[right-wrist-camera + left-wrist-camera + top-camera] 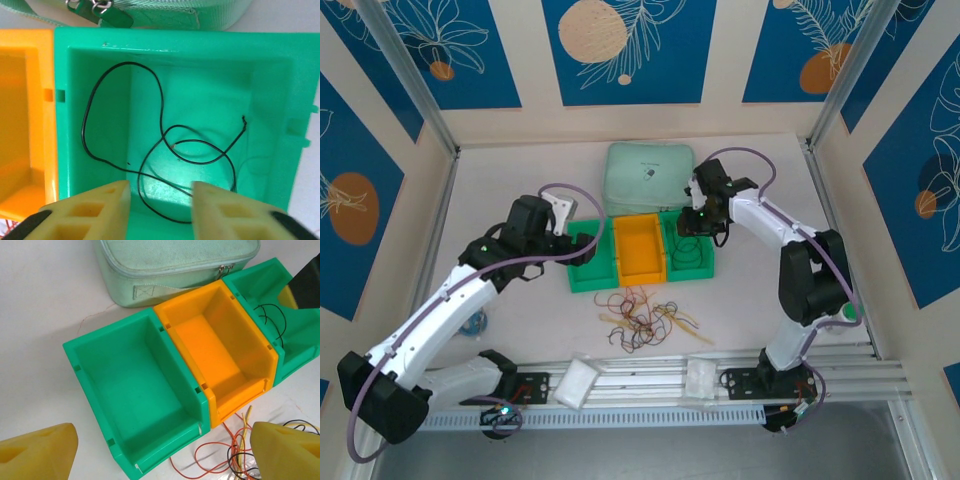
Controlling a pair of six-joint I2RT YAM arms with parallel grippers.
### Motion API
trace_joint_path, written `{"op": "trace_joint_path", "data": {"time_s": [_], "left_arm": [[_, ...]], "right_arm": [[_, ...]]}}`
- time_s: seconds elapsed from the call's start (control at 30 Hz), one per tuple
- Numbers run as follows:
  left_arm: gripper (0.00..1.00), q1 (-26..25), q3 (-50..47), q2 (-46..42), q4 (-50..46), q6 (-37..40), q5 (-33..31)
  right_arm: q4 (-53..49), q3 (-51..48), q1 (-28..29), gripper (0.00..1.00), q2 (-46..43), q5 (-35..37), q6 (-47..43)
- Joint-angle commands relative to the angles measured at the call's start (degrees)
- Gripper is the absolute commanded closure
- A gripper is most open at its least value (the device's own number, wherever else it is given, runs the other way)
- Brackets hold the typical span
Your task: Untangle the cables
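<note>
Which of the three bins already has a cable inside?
The green bin on the right: a black cable lies in it. The orange bin and the other green bin hold none.

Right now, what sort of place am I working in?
Probably a robot test cell: a white table walled by blue patterned panels, aluminium rails at the near edge, plastic sorting bins beside loose cables.

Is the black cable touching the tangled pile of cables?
Apart. Top view: the black cable lies inside the right green bin, the tangled pile on the table in front of it.
</note>
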Motion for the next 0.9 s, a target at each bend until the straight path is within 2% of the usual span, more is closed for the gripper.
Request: {"op": "trace_joint_path", "data": {"time_s": [0.0, 0.1, 0.2, 0.3, 0.37, 0.5, 0.67, 0.77, 0.87], "left_arm": [[0.13, 0.7, -0.9, 0.7, -1.1, 1.1, 1.1], [0.14, 0.7, -1.6, 1.3, -0.9, 0.9, 2.0], [0.14, 0.7, -2.9, 1.4, -0.6, 0.4, 3.4], [0.14, 0.7, -5.1, 0.9, 0.3, -0.7, 4.8], [0.14, 0.7, -6.3, 0.6, 0.8, -1.7, 5.1], [0.14, 0.7, -7.9, 0.2, 2.0, -2.7, 5.0], [0.14, 0.7, -8.2, 0.0, 1.9, -2.6, 4.6], [0.14, 0.7, -8.5, -0.2, 2.1, -2.3, 4.3], [0.14, 0.7, -9.1, -0.5, 3.0, -2.4, 4.4]], "right_arm": [[-3.8, 1.1, 0.2, 0.59, -5.6, 2.0, -1.0], [-6.2, 0.9, 0.6, 0.59, -9.3, 0.8, -2.4], [-8.8, -0.7, 2.8, 0.6, -13.2, -6.1, -6.2], [-12.0, -3.4, 8.5, 0.6, -16.4, -13.4, -10.3], [-13.3, -5.7, 13.4, 0.59, -18.0, -14.7, -11.1], [-14.2, -10.8, 17.8, 0.58, -19.5, -16.4, -2.8], [-15.4, -15.6, 19.4, 0.56, -21.7, -18.7, 12.0], [-14.7, -18.3, 21.3, 0.48, -24.4, -18.6, 18.5], [-11.7, -20.8, 22.8, 0.45, -26.2, -18.0, 24.3]]}}
